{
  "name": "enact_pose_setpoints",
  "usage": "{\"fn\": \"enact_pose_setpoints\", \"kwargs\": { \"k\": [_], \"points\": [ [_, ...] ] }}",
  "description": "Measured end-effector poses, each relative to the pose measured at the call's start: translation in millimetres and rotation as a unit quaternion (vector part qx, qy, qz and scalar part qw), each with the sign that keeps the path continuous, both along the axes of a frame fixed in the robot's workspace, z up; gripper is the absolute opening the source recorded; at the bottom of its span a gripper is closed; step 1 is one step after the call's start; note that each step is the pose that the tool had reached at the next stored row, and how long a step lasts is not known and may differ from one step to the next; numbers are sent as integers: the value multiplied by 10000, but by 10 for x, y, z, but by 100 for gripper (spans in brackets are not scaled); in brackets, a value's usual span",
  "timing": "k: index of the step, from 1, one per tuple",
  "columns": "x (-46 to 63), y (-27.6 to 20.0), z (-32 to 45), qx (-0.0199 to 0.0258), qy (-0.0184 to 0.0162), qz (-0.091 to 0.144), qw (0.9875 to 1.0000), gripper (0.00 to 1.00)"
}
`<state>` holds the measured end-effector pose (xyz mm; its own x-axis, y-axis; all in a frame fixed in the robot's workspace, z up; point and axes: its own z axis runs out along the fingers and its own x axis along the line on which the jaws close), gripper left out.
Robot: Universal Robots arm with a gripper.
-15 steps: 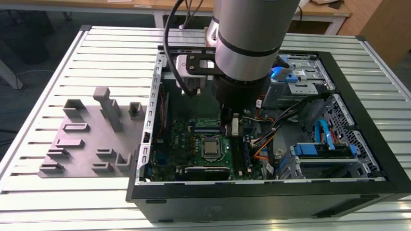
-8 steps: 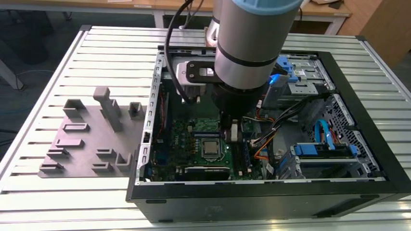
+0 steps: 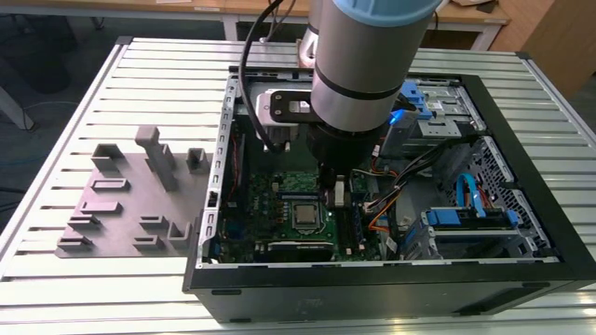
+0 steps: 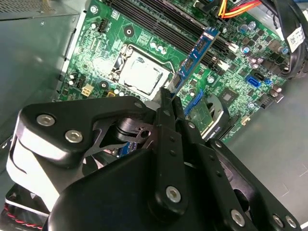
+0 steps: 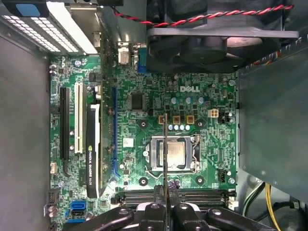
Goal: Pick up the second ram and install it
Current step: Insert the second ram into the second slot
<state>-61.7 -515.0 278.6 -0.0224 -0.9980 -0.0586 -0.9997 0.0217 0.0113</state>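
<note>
- Gripper (image 3: 333, 192) is hanging inside the open case (image 3: 373, 276), and its fingers (image 5: 159, 198) are pressing together on the ram (image 5: 165, 144), clamping it between them.
- In the first wrist view the ram is showing edge-on, as a thin dark line reaching out past the fingertips.
- In the second wrist view the ram (image 4: 195, 60) is showing a blue-green face (one end is sitting in the grip, the other is pointing away over the board).
- Board (image 5: 144, 125) is lying below the gripper, and the ram is crossing in front of the CPU socket (image 5: 180, 154).
- Dark memory slots (image 5: 202, 196) are lying just beside the fingertips, running crosswise to the held ram. Whether the ram is touching the board cannot be told.
- Fan (image 5: 216, 43) is sitting beyond the socket, well apart from the gripper.
- Grey tray (image 3: 125, 209) is resting outside the case on the slatted table (image 3: 167, 63), well apart from the gripper.
</note>
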Motion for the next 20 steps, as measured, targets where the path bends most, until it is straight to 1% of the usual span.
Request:
{"fn": "enact_pose_setpoints", "kwargs": {
  "k": [2, 3, 5, 8, 10, 13, 15, 17, 20],
  "points": [
    [0, 0, 0, 0, 0, -6, 10000, 11],
    [0, 0, 0, 0, 0, -45, 10000, 11],
    [1, 0, -2, 0, 0, -204, 9998, 11],
    [0, -1, -6, -1, 0, -476, 9989, 11],
    [0, 0, -11, 0, 0, -661, 9978, 11],
    [0, 0, -17, 0, 0, -930, 9957, 11],
    [0, 0, -21, 0, 0, -1109, 9938, 11],
    [0, 0, -26, 0, 0, -1301, 9915, 11],
    [0, 0, -36, 0, 0, -1569, 9876, 11]
  ]
}}
